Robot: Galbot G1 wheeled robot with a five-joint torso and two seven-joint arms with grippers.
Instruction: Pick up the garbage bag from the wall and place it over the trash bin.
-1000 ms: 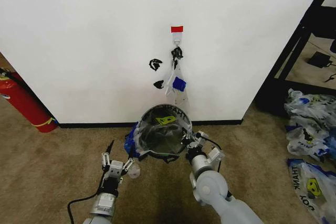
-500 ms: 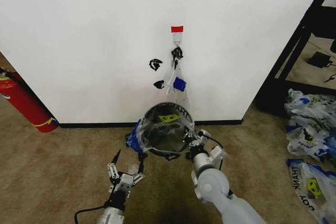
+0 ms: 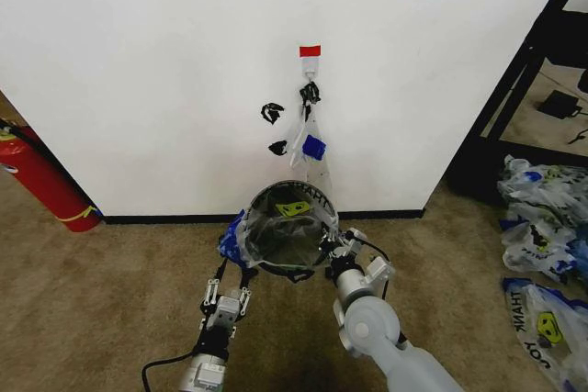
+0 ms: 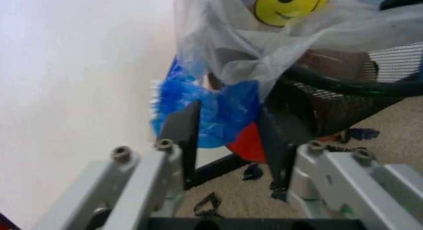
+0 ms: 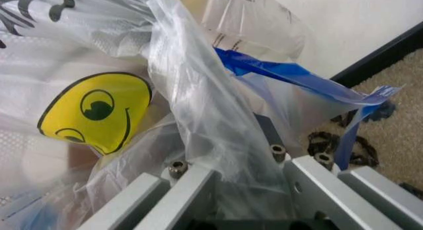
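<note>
My left gripper [image 4: 228, 141] is spread w/ the garbage bag [image 3: 285, 227] blue edge between its fingers, bag draped on the trash bin [image 4: 343, 106] just ahead; right gripper [image 3: 338, 250] pinches opposite edge—I'd close left, pull evenly.

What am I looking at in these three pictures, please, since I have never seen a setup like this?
It is a two-armed wheeled robot. One picture comes from its head, looking down; the other two come from cameras on its wrists. On the carpet by the wall stands the trash bin, with the garbage bag draped over its rim. The right gripper is shut on the bag's plastic. The left gripper is open, its fingers on either side of a blue fold of the bag.
</note>
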